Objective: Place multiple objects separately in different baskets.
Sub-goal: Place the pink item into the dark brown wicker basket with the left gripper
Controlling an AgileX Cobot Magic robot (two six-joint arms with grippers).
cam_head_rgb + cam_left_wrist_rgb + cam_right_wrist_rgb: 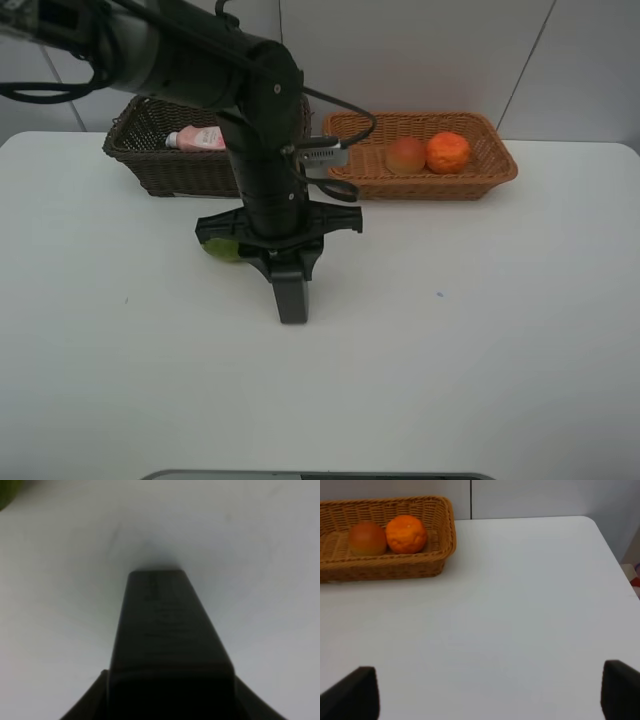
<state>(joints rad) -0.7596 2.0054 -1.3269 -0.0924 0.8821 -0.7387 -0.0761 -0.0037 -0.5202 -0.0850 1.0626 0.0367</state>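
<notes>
The green round fruit [222,249] lies on the white bench [480,330] near its middle, a little toward the left edge. It sits just beside the left claw [291,305], tucked partly under the black cross-piece of the wrist. It is not between the fingers. The claw points almost straight down with its tip a little above the bench surface, and the fruit lies behind that tip on the side nearer the back edge. In the left wrist view only a green sliver shows at one corner. This claw's fingers are partly apart, with a dark block between them.

The right claw [485,695] stands with its fingers wide apart over bare bench, holding nothing.

The dark brown basket [135,165] sits along the back edge, left of the middle, with the small pink bottle [196,138] lying inside. Right of the middle is the orange-tan basket [497,165], holding the red-yellow peach [405,156] and the orange [448,152] side by side.
</notes>
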